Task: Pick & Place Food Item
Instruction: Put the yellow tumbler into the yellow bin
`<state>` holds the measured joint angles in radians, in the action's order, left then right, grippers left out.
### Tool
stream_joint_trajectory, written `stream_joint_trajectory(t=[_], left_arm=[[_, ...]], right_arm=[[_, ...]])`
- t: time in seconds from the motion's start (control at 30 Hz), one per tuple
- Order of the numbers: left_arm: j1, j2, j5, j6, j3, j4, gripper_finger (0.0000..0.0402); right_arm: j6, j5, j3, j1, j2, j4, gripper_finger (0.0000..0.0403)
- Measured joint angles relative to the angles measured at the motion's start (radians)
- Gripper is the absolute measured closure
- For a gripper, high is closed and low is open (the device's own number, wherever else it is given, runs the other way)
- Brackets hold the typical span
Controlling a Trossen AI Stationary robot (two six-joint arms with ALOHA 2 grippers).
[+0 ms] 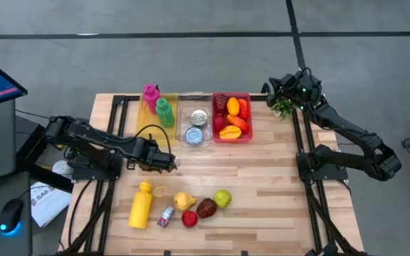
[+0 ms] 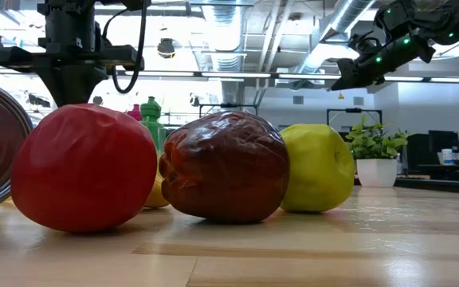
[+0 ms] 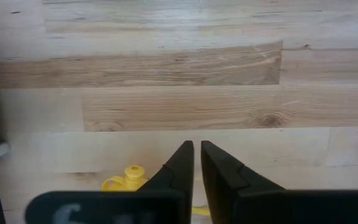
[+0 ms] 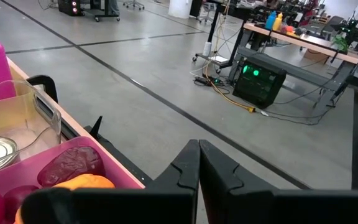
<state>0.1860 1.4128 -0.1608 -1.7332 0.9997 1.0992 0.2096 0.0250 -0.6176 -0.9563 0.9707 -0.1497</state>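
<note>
Several food items lie loose near the table's front edge: a yellow fruit, a red fruit, a dark red fruit and a green apple, with a small can and a yellow bottle beside them. My left gripper points straight down over bare wood, a little beyond the bottle's cap, its fingers shut on nothing. My right gripper waits shut at the far right corner, past the red bin of fruit.
At the far edge stand a yellow bin with a pink and a green bottle, a clear bin with cans, and the red bin. A small potted plant stands by my right gripper. Bare wood lies between bins and loose items.
</note>
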Motion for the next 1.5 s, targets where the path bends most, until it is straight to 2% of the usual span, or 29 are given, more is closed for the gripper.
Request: stream_joint_trajectory(t=[0.2, 0.53, 0.7, 0.83, 0.97, 1.2, 1.5], left_arm=[[0.0, 0.0, 0.0, 0.0, 0.0, 0.0, 0.0314], [0.0, 0.0, 0.02, 0.005, 0.0, 0.001, 0.0159], [0.0, 0.0, 0.02, 0.069, 0.0, 0.0, 0.0108], [0.0, 0.0, 0.02, 0.079, 0.0, 0.003, 0.0095], [0.008, 0.0, 0.026, 0.077, -0.028, -0.015, 0.01], [0.012, 0.0, 0.142, 0.046, -0.103, -0.082, 0.0113], [0.017, 0.0, 0.143, 0.045, -0.167, -0.154, 0.0117]], right_arm=[[0.0, 0.0, 0.0, 0.0, 0.0, 0.0, 0.04], [0.0, 0.0, 0.0, 0.0, 0.0, 0.0, 0.04], [0.0, 0.0, 0.0, 0.0, 0.0, 0.0, 0.04], [0.0, 0.0, 0.0, 0.0, 0.0, -0.001, 0.04], [0.0, 0.0, 0.0, 0.0, 0.0, -0.001, 0.04], [0.0, 0.0, 0.0, 0.0, 0.0, -0.001, 0.04], [0.0, 0.0, 0.0, 0.0, 0.0, 0.0, 0.04]])
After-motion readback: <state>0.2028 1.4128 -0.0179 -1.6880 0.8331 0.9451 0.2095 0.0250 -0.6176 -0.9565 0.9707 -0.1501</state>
